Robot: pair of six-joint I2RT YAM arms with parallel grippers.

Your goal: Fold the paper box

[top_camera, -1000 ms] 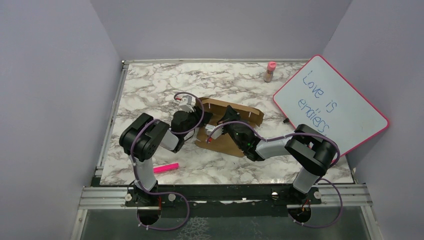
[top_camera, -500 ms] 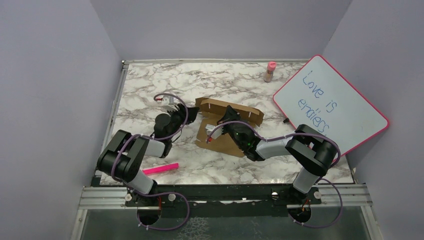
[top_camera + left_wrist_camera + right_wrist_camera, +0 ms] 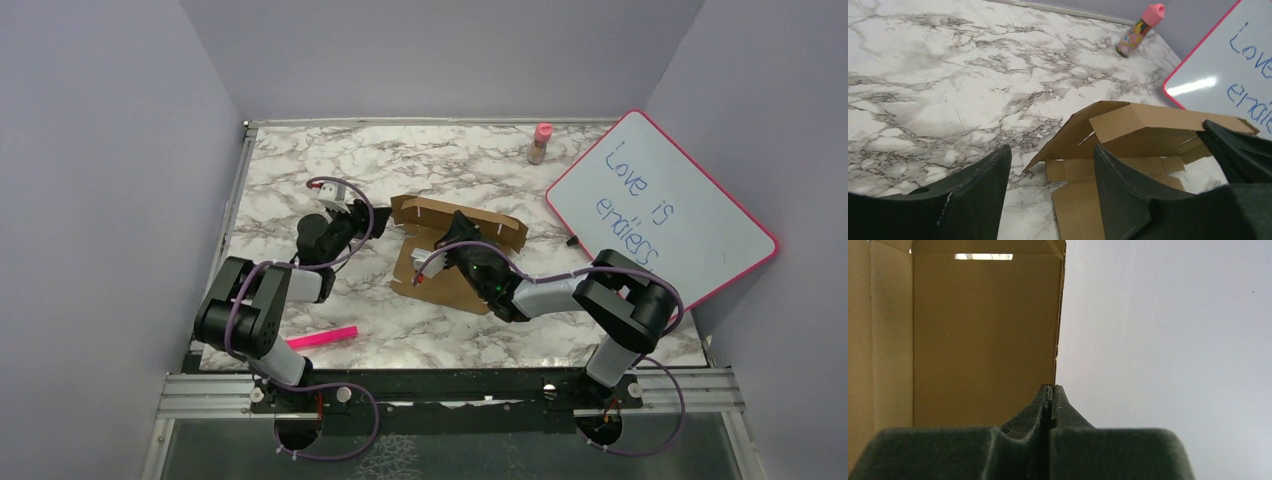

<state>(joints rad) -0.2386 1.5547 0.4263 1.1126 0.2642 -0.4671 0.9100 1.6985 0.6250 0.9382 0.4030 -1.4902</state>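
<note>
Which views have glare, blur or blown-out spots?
Left wrist: glare streak on the whiteboard. Right wrist: slit in the paper box blown out white, pale background beside it featureless. Top external: even light, sharp, no glare.

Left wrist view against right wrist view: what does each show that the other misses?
Only left wrist: the left gripper open and clear of the paper box, the marble table, a pink-capped bottle, and the whiteboard corner. Only right wrist: the right gripper's shut fingertips up close. Both: the right gripper, seemingly pinching a panel's edge, and the paper box, with its slots and its panels partly raised.
</note>
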